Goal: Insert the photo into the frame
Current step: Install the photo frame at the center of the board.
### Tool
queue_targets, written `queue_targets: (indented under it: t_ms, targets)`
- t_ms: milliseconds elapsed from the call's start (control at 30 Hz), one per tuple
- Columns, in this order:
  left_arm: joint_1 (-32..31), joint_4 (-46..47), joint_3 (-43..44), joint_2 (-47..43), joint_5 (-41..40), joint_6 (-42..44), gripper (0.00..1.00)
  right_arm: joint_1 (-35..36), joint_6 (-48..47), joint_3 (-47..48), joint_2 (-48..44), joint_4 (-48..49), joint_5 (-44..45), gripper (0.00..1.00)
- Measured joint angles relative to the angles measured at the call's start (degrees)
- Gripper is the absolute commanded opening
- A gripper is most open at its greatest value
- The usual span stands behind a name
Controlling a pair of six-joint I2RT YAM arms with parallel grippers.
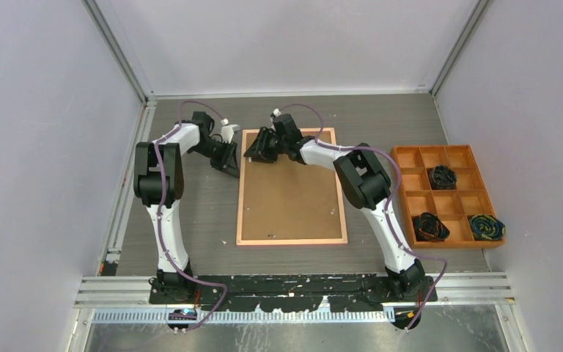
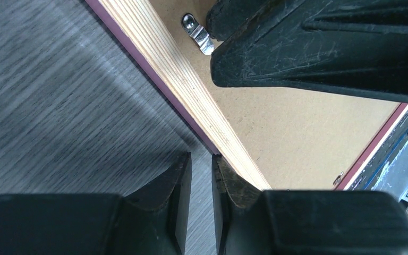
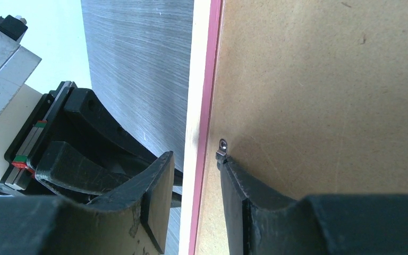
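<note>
The frame (image 1: 240, 191) lies face down on the table, with a brown backing board (image 1: 293, 198) filling it. The photo is hidden in every view. My left gripper (image 1: 229, 163) sits at the frame's left side near the far corner. In the left wrist view its jaws (image 2: 202, 156) stand a narrow gap apart with only table between them, and one fingertip (image 2: 228, 178) touches the wooden edge (image 2: 180, 79). My right gripper (image 1: 255, 152) (image 3: 195, 156) is open astride the frame's rim (image 3: 204, 79). Its inner fingertip (image 3: 228, 164) rests at a small metal clip (image 3: 222, 149) on the board.
An orange compartment tray (image 1: 449, 147) stands at the right and holds dark coiled bundles (image 1: 443, 176). The right gripper's finger (image 2: 324, 48) looms over the board in the left wrist view, beside a clip (image 2: 197, 33). Both grippers crowd the frame's far-left corner.
</note>
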Motion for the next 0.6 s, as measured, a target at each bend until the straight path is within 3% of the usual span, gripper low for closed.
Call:
queue_targets:
  t_ms: [600]
  targets:
    - [0.0,0.3,-0.4,-0.2,0.1,0.2,0.23,0.0,3.1,2.1,2.6,2.6,-2.7,0.42]
